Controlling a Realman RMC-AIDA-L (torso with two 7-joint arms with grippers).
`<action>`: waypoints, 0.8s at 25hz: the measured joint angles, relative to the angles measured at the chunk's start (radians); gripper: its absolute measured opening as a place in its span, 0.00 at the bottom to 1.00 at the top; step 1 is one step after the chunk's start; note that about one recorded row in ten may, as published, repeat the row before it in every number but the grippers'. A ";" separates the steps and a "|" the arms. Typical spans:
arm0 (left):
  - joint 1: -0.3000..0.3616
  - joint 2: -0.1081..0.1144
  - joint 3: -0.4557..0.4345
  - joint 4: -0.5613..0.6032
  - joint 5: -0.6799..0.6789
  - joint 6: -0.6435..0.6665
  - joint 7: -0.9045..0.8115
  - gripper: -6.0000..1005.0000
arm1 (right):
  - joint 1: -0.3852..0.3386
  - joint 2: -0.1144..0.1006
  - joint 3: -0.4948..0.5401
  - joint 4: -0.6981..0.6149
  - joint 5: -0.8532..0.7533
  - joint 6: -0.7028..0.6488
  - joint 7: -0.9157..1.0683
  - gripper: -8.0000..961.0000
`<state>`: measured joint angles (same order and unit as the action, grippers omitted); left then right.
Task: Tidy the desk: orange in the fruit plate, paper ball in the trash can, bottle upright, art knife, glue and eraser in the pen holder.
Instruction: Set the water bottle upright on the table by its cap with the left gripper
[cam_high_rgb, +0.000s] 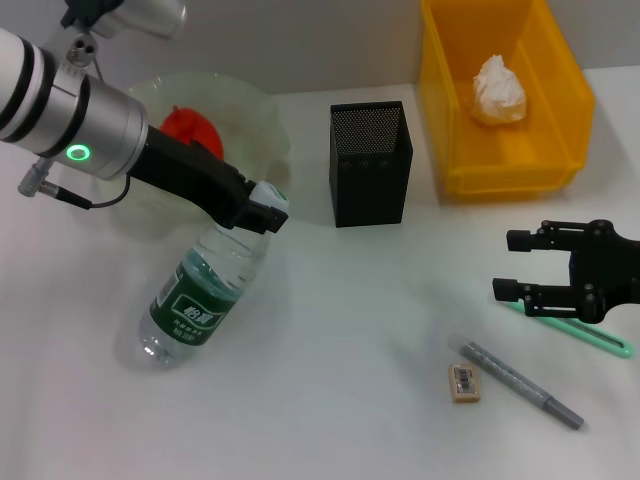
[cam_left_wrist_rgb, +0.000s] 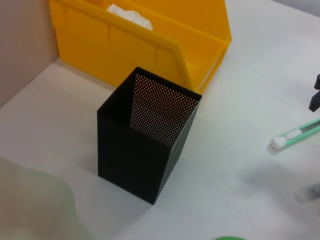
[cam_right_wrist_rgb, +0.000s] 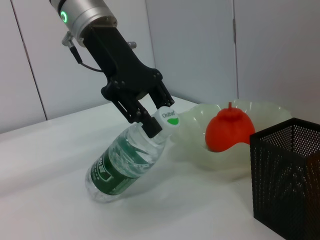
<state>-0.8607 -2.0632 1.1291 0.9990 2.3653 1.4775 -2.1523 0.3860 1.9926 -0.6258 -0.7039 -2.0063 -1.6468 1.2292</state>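
My left gripper (cam_high_rgb: 262, 212) is shut on the capped neck of the bottle (cam_high_rgb: 200, 295), which leans with its base on the table beside the fruit plate (cam_high_rgb: 252, 100). The right wrist view shows the same grip (cam_right_wrist_rgb: 159, 119) on the tilted bottle (cam_right_wrist_rgb: 125, 165). The orange (cam_high_rgb: 190, 128) lies in the plate. The paper ball (cam_high_rgb: 497, 92) lies in the yellow trash can (cam_high_rgb: 560, 165). The black mesh pen holder (cam_high_rgb: 370, 165) stands upright between the plate and the can. My right gripper (cam_high_rgb: 510, 265) is open, just over the green art knife (cam_high_rgb: 605, 341). The eraser (cam_high_rgb: 465, 383) lies nearby.
A grey pen-shaped stick (cam_high_rgb: 520, 385), which may be the glue, lies beside the eraser at the front right. The wall runs behind the plate and trash can. In the left wrist view the pen holder (cam_left_wrist_rgb: 145, 150) stands close to the trash can (cam_left_wrist_rgb: 150, 45).
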 joint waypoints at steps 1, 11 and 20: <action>0.001 0.000 -0.007 0.002 0.000 0.005 0.002 0.44 | 0.000 0.000 0.000 0.000 0.000 -0.001 0.000 0.73; 0.011 0.000 -0.050 0.039 -0.001 0.039 0.008 0.44 | -0.001 -0.001 0.000 -0.001 0.001 -0.011 0.009 0.73; 0.025 0.002 -0.100 0.046 -0.013 0.062 0.014 0.44 | 0.001 -0.002 0.000 0.000 0.002 -0.016 0.019 0.73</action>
<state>-0.8352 -2.0616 1.0290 1.0451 2.3527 1.5390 -2.1378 0.3874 1.9911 -0.6258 -0.7041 -2.0048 -1.6629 1.2482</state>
